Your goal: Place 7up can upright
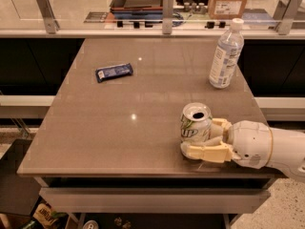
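Observation:
The 7up can is white-silver with green lettering and stands upright near the table's front right, its opened top facing up. My gripper reaches in from the right edge and is opening around the can. One cream finger crosses in front of the can's base and the other lies behind its right side. The front finger hides the can's bottom, so I cannot tell whether it touches the table.
A clear plastic water bottle with a white cap stands at the back right. A dark blue snack bar lies at the back left. A glass barrier with metal posts runs along the far edge.

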Available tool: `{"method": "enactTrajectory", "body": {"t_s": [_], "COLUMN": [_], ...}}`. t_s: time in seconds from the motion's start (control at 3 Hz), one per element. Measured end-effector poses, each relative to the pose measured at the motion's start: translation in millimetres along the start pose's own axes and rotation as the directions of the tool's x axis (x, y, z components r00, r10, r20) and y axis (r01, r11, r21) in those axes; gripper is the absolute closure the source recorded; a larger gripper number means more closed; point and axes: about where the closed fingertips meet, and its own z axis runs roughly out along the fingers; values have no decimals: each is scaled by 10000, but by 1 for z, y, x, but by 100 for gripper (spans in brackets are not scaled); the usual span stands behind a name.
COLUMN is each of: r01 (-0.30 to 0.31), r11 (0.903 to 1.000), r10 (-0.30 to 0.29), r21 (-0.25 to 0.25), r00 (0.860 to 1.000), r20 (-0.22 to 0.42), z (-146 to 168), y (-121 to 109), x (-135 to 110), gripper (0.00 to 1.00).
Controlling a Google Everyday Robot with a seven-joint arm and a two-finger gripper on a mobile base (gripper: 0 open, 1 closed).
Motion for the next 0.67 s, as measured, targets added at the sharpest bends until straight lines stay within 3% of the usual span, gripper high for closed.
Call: {"method": "enactTrajectory", "body": {"t_s": [0.67], "r01": [38], "r11": [9993], "r10": [-50], "r21": [-370], "r00": [9995], "r20": [-322], "z": [1], "y": [11], "x": [11], "gripper": [37]}}
